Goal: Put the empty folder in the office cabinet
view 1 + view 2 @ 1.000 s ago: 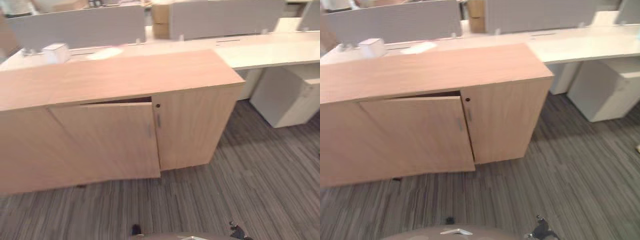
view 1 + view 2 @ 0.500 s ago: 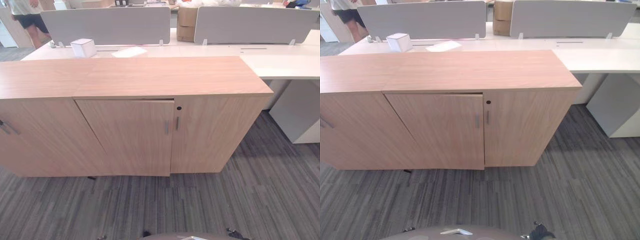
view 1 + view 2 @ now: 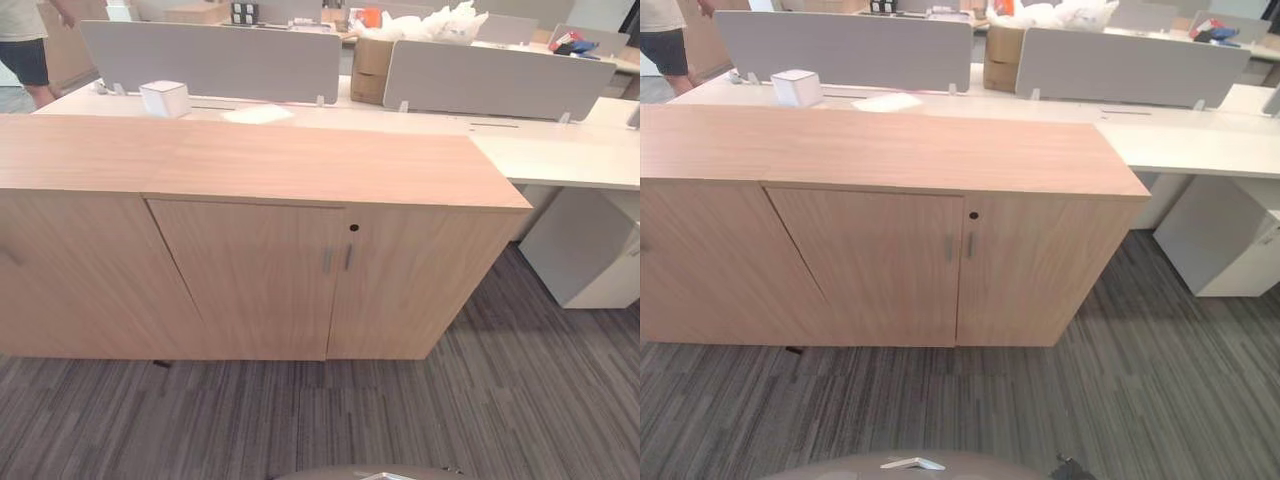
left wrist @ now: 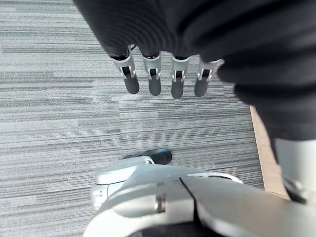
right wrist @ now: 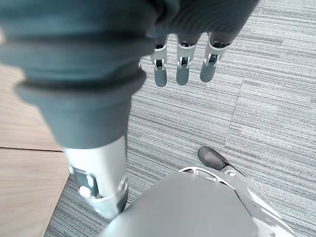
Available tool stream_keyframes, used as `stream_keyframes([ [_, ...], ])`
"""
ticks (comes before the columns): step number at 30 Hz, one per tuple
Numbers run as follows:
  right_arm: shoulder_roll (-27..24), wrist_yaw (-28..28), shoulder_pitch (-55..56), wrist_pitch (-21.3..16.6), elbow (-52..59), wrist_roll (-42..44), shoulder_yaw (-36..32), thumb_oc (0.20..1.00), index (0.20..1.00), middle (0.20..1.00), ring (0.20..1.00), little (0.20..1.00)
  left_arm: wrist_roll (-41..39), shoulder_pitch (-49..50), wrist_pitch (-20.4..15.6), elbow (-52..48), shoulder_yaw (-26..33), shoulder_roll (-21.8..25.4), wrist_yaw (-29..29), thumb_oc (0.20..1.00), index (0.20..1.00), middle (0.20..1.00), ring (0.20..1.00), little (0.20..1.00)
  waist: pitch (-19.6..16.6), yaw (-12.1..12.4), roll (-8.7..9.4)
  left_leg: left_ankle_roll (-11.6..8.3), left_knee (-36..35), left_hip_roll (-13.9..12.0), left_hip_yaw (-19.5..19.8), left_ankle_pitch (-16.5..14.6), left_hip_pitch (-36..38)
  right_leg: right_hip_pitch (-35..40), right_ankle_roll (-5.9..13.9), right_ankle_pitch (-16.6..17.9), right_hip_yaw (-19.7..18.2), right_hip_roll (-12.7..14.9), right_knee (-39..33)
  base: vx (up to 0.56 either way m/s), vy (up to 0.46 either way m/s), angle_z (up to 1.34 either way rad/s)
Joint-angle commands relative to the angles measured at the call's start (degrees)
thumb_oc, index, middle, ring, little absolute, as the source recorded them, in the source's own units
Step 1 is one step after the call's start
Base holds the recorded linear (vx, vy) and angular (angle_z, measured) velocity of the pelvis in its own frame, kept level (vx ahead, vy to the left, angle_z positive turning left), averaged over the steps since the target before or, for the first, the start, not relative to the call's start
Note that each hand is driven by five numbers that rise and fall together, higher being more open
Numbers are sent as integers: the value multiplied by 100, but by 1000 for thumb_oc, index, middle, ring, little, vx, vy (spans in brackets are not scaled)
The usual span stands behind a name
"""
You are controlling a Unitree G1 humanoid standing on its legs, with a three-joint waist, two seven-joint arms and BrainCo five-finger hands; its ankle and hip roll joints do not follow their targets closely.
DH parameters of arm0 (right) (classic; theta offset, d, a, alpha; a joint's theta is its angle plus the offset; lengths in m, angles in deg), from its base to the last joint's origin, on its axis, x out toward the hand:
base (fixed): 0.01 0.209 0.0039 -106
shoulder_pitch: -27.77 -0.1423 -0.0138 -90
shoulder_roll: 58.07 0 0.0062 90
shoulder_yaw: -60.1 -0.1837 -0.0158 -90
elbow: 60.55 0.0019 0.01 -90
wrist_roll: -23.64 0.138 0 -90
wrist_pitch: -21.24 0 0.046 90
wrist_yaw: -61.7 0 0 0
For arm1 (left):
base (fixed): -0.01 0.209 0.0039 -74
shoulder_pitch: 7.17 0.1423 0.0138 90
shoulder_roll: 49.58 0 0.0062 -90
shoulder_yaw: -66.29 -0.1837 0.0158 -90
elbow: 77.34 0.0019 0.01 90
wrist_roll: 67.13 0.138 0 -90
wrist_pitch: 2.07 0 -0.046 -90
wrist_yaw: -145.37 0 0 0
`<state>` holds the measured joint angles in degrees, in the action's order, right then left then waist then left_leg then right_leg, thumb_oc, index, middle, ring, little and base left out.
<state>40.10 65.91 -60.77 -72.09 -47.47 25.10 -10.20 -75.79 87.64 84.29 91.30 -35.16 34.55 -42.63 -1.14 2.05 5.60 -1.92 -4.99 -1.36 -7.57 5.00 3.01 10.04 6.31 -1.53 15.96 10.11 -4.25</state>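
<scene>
Facing closed cabinet [image 3: 330, 270], long side crosswise; left hand [image 4: 163, 79], right hand [image 5: 182, 64] released, empty.

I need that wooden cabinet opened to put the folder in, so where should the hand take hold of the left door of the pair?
Grip the slim vertical metal handle on the light wood cabinet door, near its right edge beside the centre seam. Come from the front, fingers hooking behind the bar, and pull outward; the door looks hinged on its left.
</scene>
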Motion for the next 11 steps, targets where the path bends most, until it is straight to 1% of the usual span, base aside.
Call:
stream_keyframes([
  [1,-263,32,-326,8,-278,246,131,1000,1000,1000,1000,1000,83,-238,-7,392,-109,-197,-135,1000,1000,1000,1000,1000,-73,44,-445,-166,41,-117,108,-479,147,-576,-13,273,-129,-230,152,0,0,0],
  [5,-265,35,-307,-3,-268,262,107,1000,1000,1000,1000,1000,169,-234,-12,462,10,-50,-103,1000,1000,1000,1000,1000,-75,53,-440,-172,39,-123,109,-488,162,-582,-8,273,-125,-229,154,0,0,0],
  [11,-256,14,-260,-9,-232,256,100,1000,1000,1000,1000,1000,238,-226,-9,477,82,12,-63,1000,1000,1000,1000,1000,-65,53,-426,-184,37,-149,100,-502,204,-549,-16,256,-122,-243,136,0,0,0],
])
